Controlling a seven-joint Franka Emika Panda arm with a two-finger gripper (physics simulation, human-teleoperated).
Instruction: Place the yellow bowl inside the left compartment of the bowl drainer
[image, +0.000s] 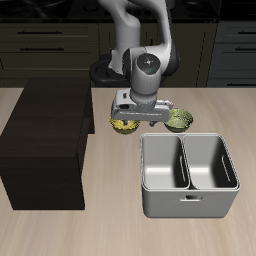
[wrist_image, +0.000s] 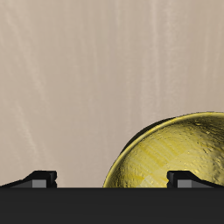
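Two fingertips (wrist_image: 40, 176) spread wide, nothing held yet.
Yellow bowl (wrist_image: 179, 157) sits off-centre under my gripper (wrist_image: 112, 178), its rim near one finger, behind the bowl drainer (image: 189, 205).

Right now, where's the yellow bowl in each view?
Exterior view: the yellow bowl sits behind the bowl drainer, beside the dark cabinet, partly hidden by the gripper.
Wrist view: the yellow bowl lies close below the gripper, cut off by the frame.
Shared landmark: the bowl's mottled inside.
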